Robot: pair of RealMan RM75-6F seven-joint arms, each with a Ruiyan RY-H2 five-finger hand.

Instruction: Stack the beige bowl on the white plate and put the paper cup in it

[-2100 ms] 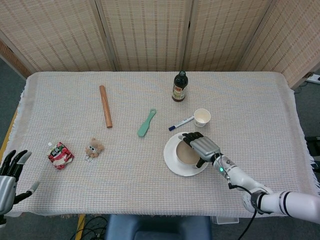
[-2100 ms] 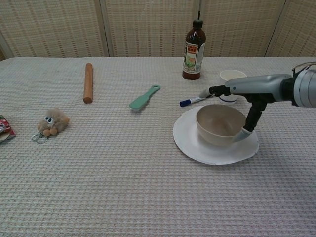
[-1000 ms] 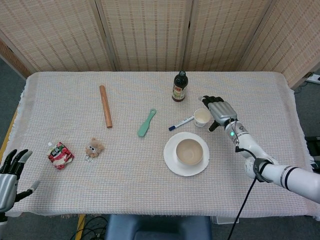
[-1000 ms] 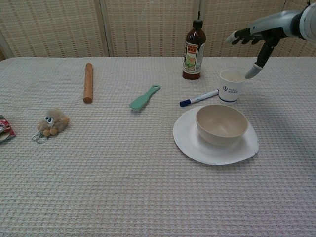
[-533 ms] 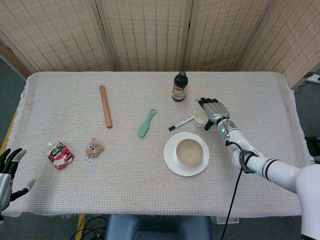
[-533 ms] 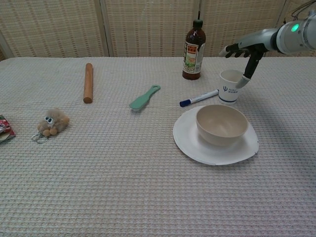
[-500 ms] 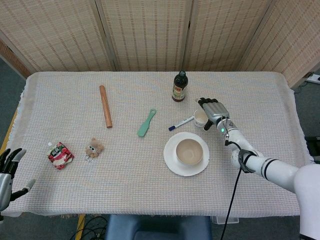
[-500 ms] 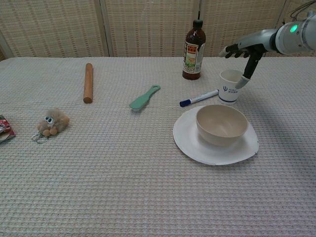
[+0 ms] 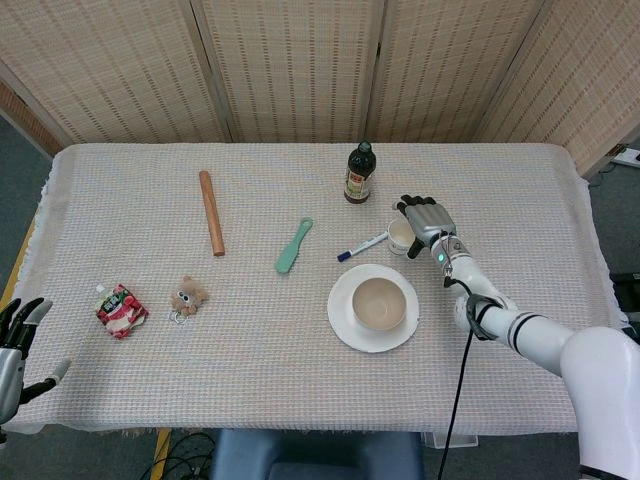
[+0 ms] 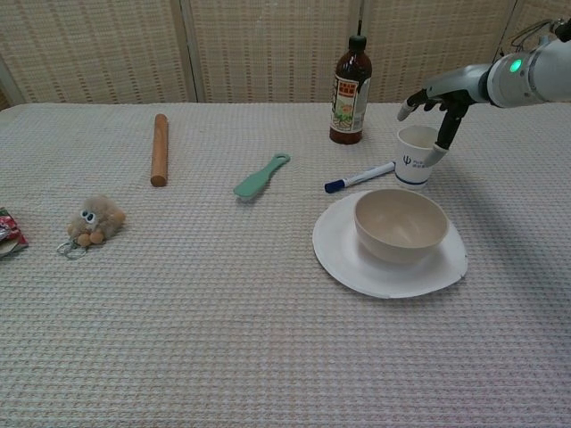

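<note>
Nearest the robot, the left hand (image 9: 14, 350) sits at the table's near left edge, its fingers spread and holding nothing. On the tablecloth (image 10: 223, 321) a red snack packet (image 9: 120, 309) and a small plush toy (image 10: 94, 220) lie toward the left. Right of centre, the beige bowl (image 10: 401, 224) stands upright on the white plate (image 10: 357, 264) — already stacked. Just behind the plate stands the paper cup (image 10: 415, 153), upright on the cloth, with a blue-capped marker (image 10: 359, 176) lying beside it on its left. The right hand (image 10: 439, 96) hovers over the cup's rim, fingers extended above it and the thumb reaching down along the cup's right side; whether it actually grips the cup cannot be told. Further back lie a green spatula (image 10: 261, 175) and a wooden rolling pin (image 10: 159, 148) — and a dark sauce bottle (image 10: 351, 89) stands before the woven screen (image 10: 268, 45).
</note>
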